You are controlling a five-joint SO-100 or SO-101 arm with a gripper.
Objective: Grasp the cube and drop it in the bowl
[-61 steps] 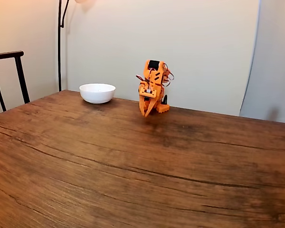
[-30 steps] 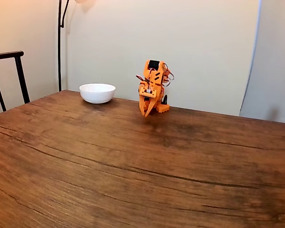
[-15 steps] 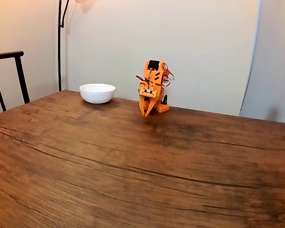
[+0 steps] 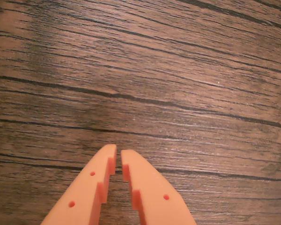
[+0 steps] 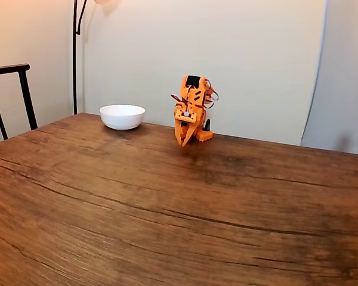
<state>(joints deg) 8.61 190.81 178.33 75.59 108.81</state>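
We can read no text, label, brand, number or sign on anything in the wrist view or the fixed view.

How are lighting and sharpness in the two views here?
Wrist view: the table grain is fairly sharp, with a pale sheen at centre right; the close gripper is softer. Fixed view: warm, even light, bowl and arm slightly soft, faint shadows beneath them.
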